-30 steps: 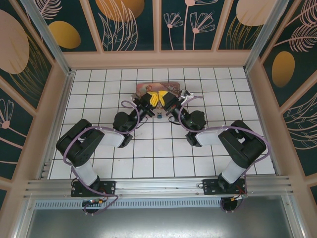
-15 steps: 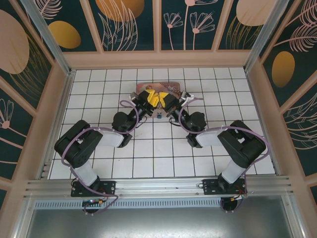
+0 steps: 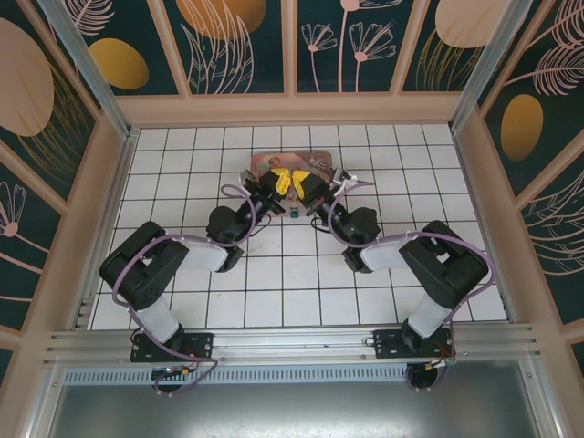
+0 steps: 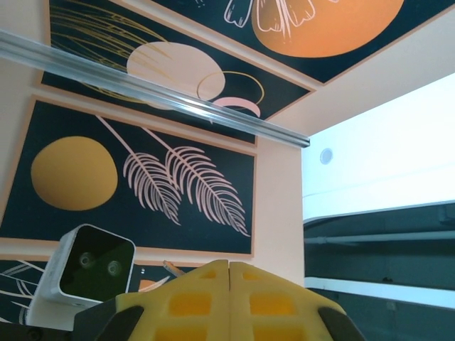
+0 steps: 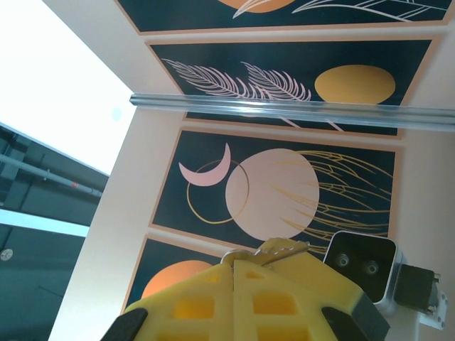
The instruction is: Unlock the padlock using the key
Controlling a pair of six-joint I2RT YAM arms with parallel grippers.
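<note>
- Left tool: clenched, yellow pads flush together.
- Right tool: clenched on key, silvery end poking out.
- Padlock: on desk between tools, on pink patterned mat.

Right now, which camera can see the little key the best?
The right wrist view: the key sticks out, silvery and close up, from the shut yellow tips of the right gripper. In the top view it is too small to tell. The left wrist view aims up at the wall panels.
</note>
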